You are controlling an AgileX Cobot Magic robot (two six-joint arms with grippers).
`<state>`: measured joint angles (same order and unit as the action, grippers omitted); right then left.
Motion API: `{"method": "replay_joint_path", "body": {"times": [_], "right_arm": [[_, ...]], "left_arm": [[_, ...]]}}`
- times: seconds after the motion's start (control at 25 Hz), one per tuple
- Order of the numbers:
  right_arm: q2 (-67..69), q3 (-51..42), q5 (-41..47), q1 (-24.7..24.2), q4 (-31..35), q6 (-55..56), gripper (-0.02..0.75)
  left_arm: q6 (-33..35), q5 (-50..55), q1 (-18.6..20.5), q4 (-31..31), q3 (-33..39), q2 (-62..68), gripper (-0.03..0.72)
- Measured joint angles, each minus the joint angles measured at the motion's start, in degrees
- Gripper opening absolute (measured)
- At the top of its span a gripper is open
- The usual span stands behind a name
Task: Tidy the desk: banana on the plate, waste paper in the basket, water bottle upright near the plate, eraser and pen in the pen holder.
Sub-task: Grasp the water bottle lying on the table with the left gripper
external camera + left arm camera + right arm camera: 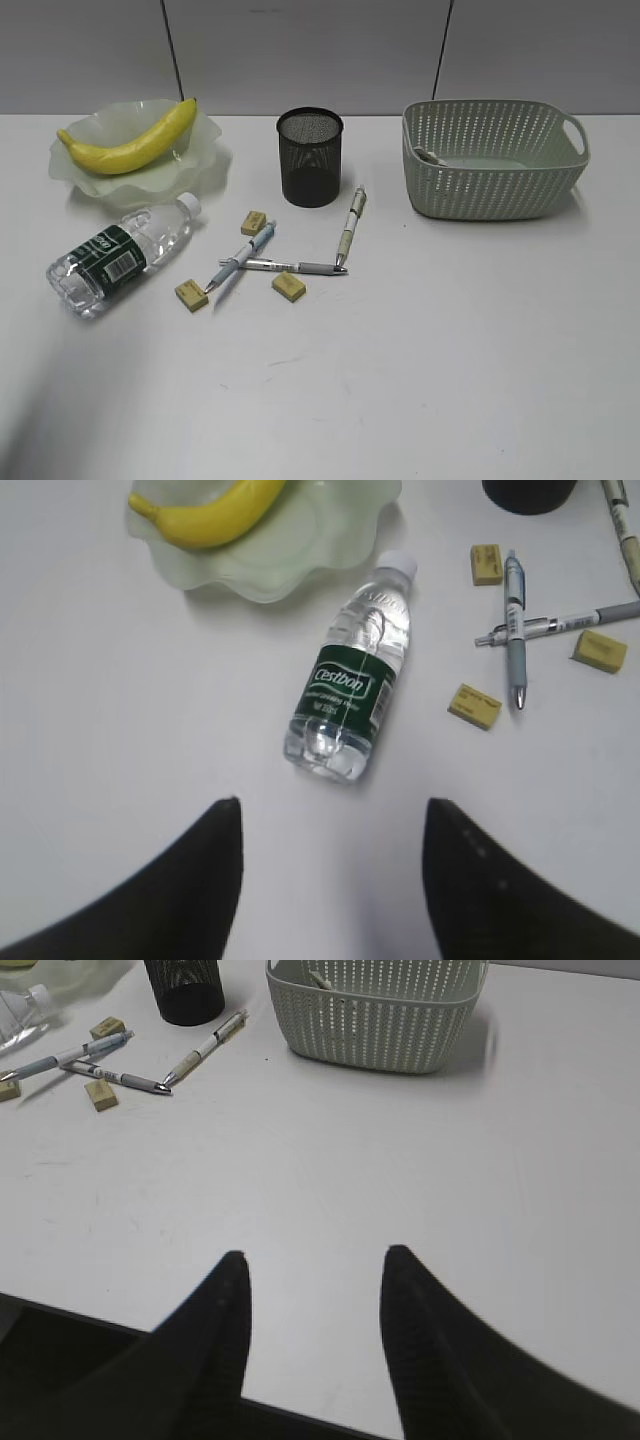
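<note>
The banana (130,140) lies in the ruffled green plate (205,170) at the back left. In front of the plate, the water bottle (120,255) lies on its side, cap toward the plate. Three pens (240,258) and three erasers (289,286) are scattered before the black mesh pen holder (310,157). A scrap of waste paper (430,157) shows inside the basket (492,170). My left gripper (335,805) is open over bare desk, just short of the bottle (350,680). My right gripper (316,1253) is open and empty near the desk's front edge.
The white desk (450,350) stretches bare across the front and right. The basket (375,1020) stands far ahead of my right gripper. Neither arm shows in the exterior view.
</note>
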<state>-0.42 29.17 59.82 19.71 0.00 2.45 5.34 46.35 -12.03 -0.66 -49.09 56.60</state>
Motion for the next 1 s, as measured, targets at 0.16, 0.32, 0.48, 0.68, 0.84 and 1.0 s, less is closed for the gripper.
{"method": "replay_joint_path", "body": {"times": [0.16,0.32,0.48,0.68,0.84,1.0], "right_arm": [[0.0,0.0,0.0,0.0,0.0,0.0,0.349],[0.0,0.0,0.0,0.0,0.0,0.0,0.349],[0.0,0.0,0.0,0.0,0.0,0.0,0.349],[0.0,0.0,0.0,0.0,0.0,0.0,0.349],[0.0,0.0,-0.1,0.0,0.0,0.0,0.349],[0.0,0.0,-0.1,0.0,0.0,-0.1,0.349]], "left_arm": [[0.9,0.6,-1.0,-0.6,-8.0,14.8,0.479],[2.2,2.3,-3.0,-0.7,-15.1,28.8,0.512],[2.4,3.4,-4.6,-0.4,-19.9,38.5,0.531],[2.7,4.0,-4.9,-0.1,-22.8,46.8,0.552],[4.4,3.7,-4.9,0.7,-24.5,50.9,0.556],[4.8,2.8,-4.9,2.7,-25.1,53.6,0.586]]}}
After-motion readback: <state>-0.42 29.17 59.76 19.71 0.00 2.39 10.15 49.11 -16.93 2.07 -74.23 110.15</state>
